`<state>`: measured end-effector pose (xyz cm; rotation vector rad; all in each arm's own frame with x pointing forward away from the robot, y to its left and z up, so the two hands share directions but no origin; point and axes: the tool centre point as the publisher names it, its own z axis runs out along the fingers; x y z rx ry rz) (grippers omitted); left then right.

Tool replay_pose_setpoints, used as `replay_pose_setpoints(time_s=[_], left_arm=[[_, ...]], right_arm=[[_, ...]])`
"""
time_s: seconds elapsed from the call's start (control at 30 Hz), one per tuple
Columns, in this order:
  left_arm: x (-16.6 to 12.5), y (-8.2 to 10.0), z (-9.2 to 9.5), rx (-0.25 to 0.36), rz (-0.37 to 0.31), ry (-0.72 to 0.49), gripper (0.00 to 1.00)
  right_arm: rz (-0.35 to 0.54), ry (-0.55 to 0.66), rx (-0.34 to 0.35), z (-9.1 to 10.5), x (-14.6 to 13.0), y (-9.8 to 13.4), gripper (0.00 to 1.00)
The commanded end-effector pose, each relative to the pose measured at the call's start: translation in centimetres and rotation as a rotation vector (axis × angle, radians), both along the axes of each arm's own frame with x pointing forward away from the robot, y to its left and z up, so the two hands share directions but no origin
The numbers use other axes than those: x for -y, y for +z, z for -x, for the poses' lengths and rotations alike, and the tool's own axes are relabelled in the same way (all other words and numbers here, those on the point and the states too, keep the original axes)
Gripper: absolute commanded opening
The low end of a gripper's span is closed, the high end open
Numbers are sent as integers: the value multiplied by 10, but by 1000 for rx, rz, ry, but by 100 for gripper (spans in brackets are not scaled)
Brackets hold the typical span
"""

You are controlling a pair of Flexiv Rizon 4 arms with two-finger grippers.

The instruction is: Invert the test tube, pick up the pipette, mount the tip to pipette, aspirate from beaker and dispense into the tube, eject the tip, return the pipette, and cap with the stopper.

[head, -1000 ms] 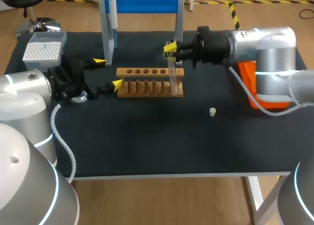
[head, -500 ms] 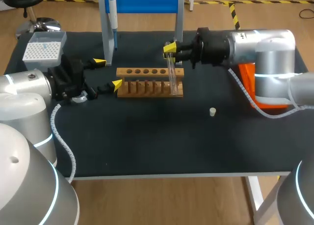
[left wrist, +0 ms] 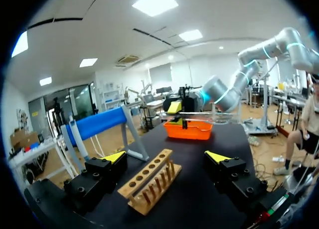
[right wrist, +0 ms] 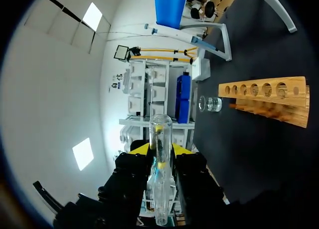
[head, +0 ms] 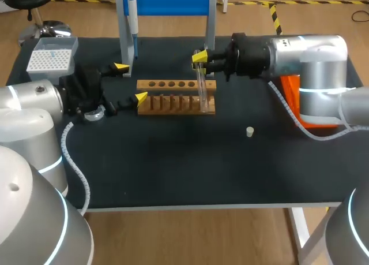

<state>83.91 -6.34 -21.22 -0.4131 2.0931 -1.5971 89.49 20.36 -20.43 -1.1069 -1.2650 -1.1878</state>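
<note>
At the table's far left stands the tip box (head: pixel 51 58). My left gripper (head: pixel 131 82) hangs at the left end of the wooden rack (head: pixel 173 97), its fingers spread wide. At the rack's right end, my right gripper (head: pixel 200 57) pinches the test tube (head: pixel 203 92), held nearly level. The stopper (head: pixel 249 131) lies nearer, to the right.

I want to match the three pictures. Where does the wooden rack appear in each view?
Head view: the wooden rack is mid-table, in front of the blue stand.
Left wrist view: the rack lies just ahead of the open left gripper, in line with its gap.
Right wrist view: the rack is off to one side of the right gripper, which holds the test tube.
Shared landmark: the blue stand, beyond the rack in every view.
</note>
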Motion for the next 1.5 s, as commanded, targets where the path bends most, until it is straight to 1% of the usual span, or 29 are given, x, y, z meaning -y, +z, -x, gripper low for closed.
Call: replay_pose_setpoints(time_s=[0.03,0.07,0.1,0.13,0.17,0.53,0.57,0.6,0.63,0.7,0.77,0.83,0.9,0.93,0.97,1.0,1.1,1.13,1.17,1.33,1.43,1.5], left_arm=[[-1,-8,10,371,81,-109,100],[1,-7,13,452,49,-111,100],[1,-7,14,462,37,-98,100],[3,-6,11,418,15,-101,100],[4,-4,8,364,29,-106,100],[4,-4,8,364,29,-106,100],[9,2,11,493,9,-122,100],[14,4,12,561,-29,-135,100],[19,6,13,621,-43,-158,100],[31,8,16,721,-101,-209,100],[42,10,18,809,-125,-260,100],[50,10,20,881,-156,-267,100],[58,8,20,939,-208,-277,100],[61,8,19,968,-221,-284,100],[63,7,19,992,-233,-283,100],[65,6,17,1022,-222,-291,100],[72,6,16,1089,-241,-305,100],[74,7,15,1112,-251,-319,100],[77,7,15,1132,-276,-335,100],[90,10,13,1205,-388,-414,100],[95,12,12,1245,-404,-425,100],[100,11,9,1260,-431,-433,100]], right_arm=[[2,0,0,0,1,1,0],[2,0,0,0,1,1,0],[2,0,0,0,1,1,0],[2,0,0,0,1,1,0],[2,0,0,0,1,1,0],[2,0,0,0,1,1,0],[2,0,0,0,1,1,0],[2,0,0,0,1,1,0],[2,0,0,0,1,1,0],[2,0,0,0,1,1,0],[2,0,0,0,1,1,0],[2,0,0,0,1,1,0],[2,0,0,0,1,1,0],[2,0,0,0,1,1,0],[2,0,0,0,1,1,0],[2,0,0,0,1,1,0],[2,0,0,0,1,1,0],[2,0,0,0,1,1,0],[2,0,0,0,1,1,0],[2,0,0,0,1,1,0],[2,0,0,0,1,1,0],[2,0,0,0,1,1,0]])
